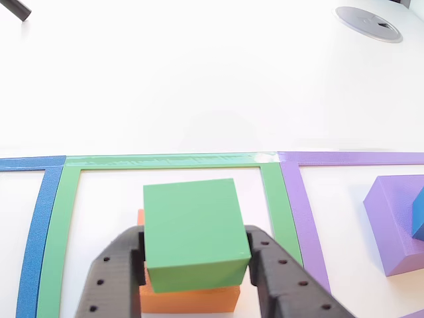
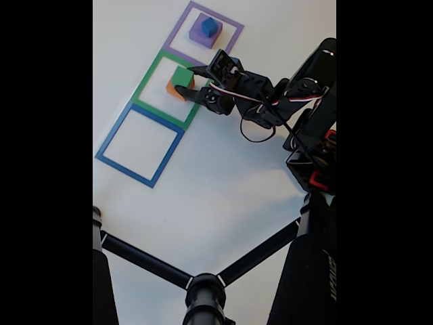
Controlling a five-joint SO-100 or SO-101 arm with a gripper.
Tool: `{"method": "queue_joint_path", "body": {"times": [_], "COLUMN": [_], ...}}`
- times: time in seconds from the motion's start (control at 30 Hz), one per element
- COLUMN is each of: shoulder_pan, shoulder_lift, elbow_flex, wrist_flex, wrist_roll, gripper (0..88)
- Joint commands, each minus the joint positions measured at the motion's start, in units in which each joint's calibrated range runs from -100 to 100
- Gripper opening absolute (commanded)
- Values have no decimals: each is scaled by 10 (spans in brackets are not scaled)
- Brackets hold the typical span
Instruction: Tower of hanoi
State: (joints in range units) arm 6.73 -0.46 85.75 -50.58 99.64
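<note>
The green block (image 1: 192, 228) sits on top of the orange block (image 1: 192, 299), inside the flat green outline (image 1: 69, 218). My gripper (image 1: 195, 246) has one black finger pressed on each side of the green block and is shut on it. At the right, the purple block (image 1: 391, 222) lies in the purple outline (image 1: 298, 212) with the blue cube (image 1: 419, 212) on it. The fixed view shows the green block (image 2: 181, 76) over the orange block (image 2: 171, 89) at the gripper (image 2: 189, 84). Beyond them the blue cube (image 2: 210, 27) rests on the purple block (image 2: 197, 35).
A blue outline (image 2: 139, 145) with nothing in it lies beside the green one. A grey round disc (image 1: 368, 23) is set in the white table far right. Black tripod legs (image 2: 196, 284) cross the near part of the fixed view. The arm's base (image 2: 314, 149) stands at the right.
</note>
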Motion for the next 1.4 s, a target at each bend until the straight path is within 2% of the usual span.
{"method": "queue_joint_path", "body": {"times": [0.0, 0.3, 0.67, 0.97, 1.07, 1.2, 1.37], "shoulder_pan": [3, 7, 5, 5, 4, 33, 54], "shoulder_lift": [1, 20, 22, -51, -143, -290, -462], "elbow_flex": [-22, -37, -27, -32, -57, -116, -195], "wrist_flex": [-15, -15, -25, 1, 99, 355, 699], "wrist_roll": [4, 4, 4, 4, 4, 4, 4], "gripper": [99, 118, 281, 292, 256, 169, 11]}}
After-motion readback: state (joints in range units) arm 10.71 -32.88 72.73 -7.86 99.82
